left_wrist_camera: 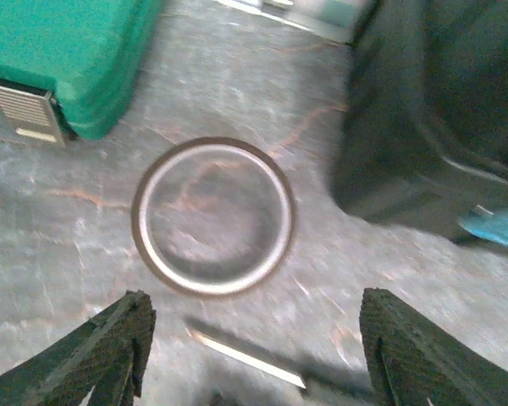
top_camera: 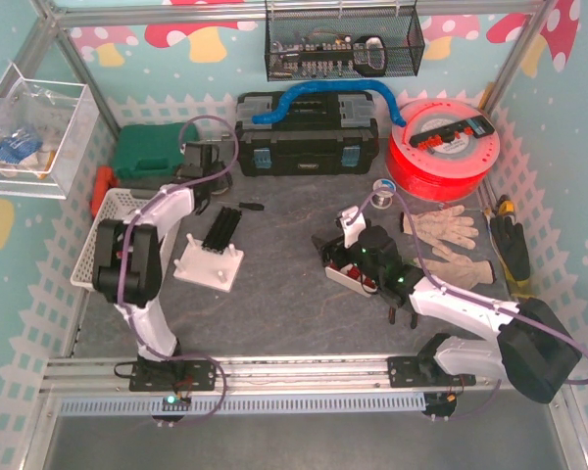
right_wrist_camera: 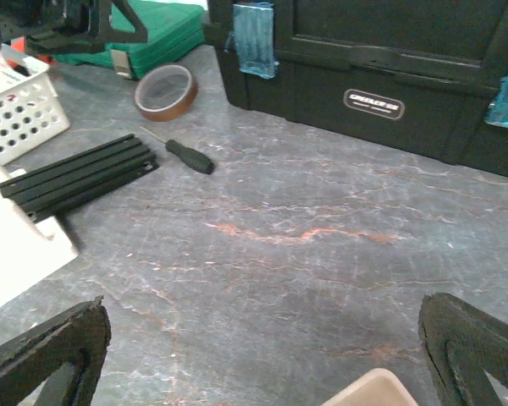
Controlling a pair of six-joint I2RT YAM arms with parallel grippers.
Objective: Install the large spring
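The large spring does not show in any view. My left gripper (left_wrist_camera: 256, 298) is open and empty, hovering over the grey table just short of a roll of brown tape (left_wrist_camera: 212, 216) that lies flat. A screwdriver's metal shaft (left_wrist_camera: 250, 359) lies below its fingers (left_wrist_camera: 118, 338). From above, the left gripper (top_camera: 208, 164) sits between the green case (top_camera: 147, 152) and the black toolbox (top_camera: 309, 137). My right gripper (right_wrist_camera: 262, 330) is open wide over bare table, holding nothing. From above, that right gripper (top_camera: 335, 247) is beside a small white and red box (top_camera: 351, 278).
A black rail (top_camera: 220, 230) leans on a white fixture (top_camera: 209, 266), with the screwdriver (right_wrist_camera: 189, 156) behind them. A white perforated basket (top_camera: 106, 240) stands at the left. Work gloves (top_camera: 446, 240) and a red filament spool (top_camera: 441, 152) lie at the right.
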